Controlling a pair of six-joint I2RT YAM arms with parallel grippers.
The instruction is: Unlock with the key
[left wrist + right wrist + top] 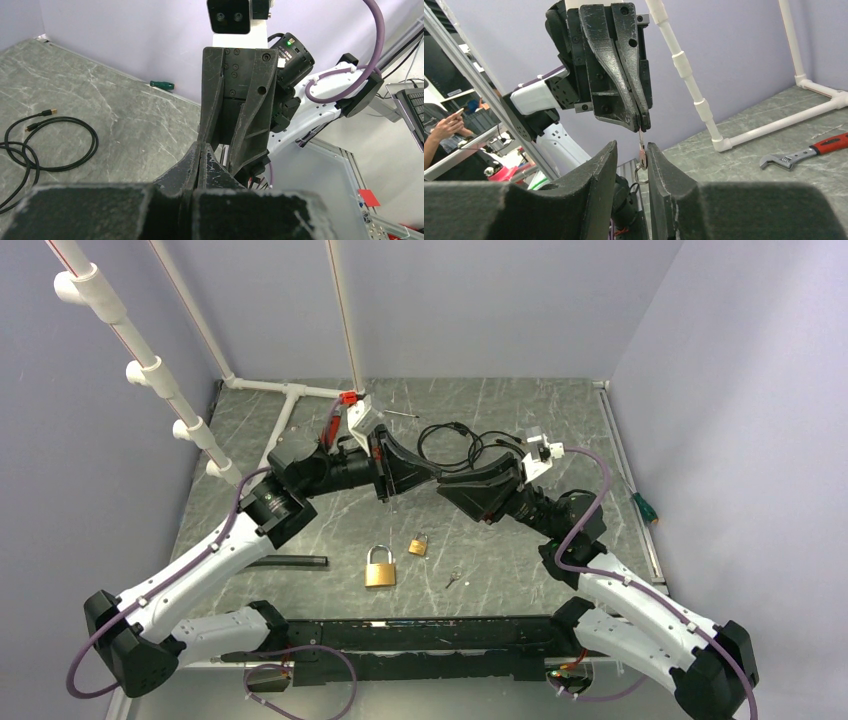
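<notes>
My left gripper (430,477) is shut on a small silver key (642,149) and holds it in the air above the table's middle. In the right wrist view the key hangs from the left gripper's tips (642,127), with its ring (639,173) below. My right gripper (631,152) is open, its fingers on either side of the key, and the right-hand finger (659,170) is close to it. In the left wrist view the left gripper (201,146) hides the key. A large brass padlock (379,567) and a small brass padlock (418,544) lie on the table, with a second key (454,579) beside them.
A black cable (465,440) is coiled at the back. A red-handled wrench (796,155) lies near the white pipe frame (285,390). A green screwdriver (645,505) lies by the right wall. A black bar (290,561) lies at the front left.
</notes>
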